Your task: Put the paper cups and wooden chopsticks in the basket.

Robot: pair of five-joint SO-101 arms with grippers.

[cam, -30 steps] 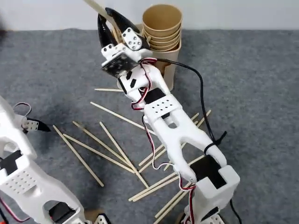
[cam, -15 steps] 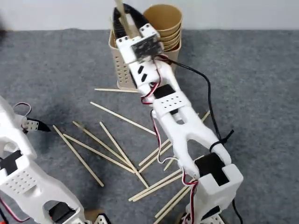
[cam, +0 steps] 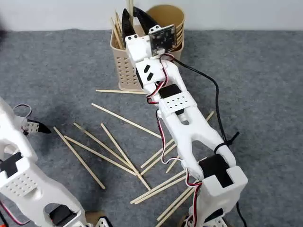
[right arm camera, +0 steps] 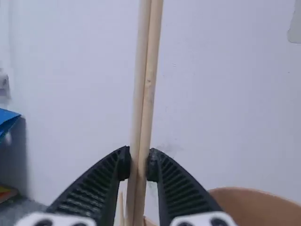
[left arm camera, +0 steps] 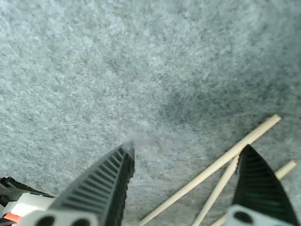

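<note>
I'm holding two wooden chopsticks (right arm camera: 146, 70) upright, clamped in the right gripper (right arm camera: 138, 165) above the basket (cam: 122, 66) at top centre where the paper cups (cam: 176, 19) are sitting, so next I'm reckoning on lowering and releasing, while the left gripper (left arm camera: 186, 162) is hanging jaws apart.

arms (cam: 194, 135) white, perforated | gripper (right arm camera: 138, 165) black, ribbed | cables (cam: 217, 106) black, red, white

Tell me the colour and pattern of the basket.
The basket is beige, its wall perforated with small slots; clearest in the high view.
</note>
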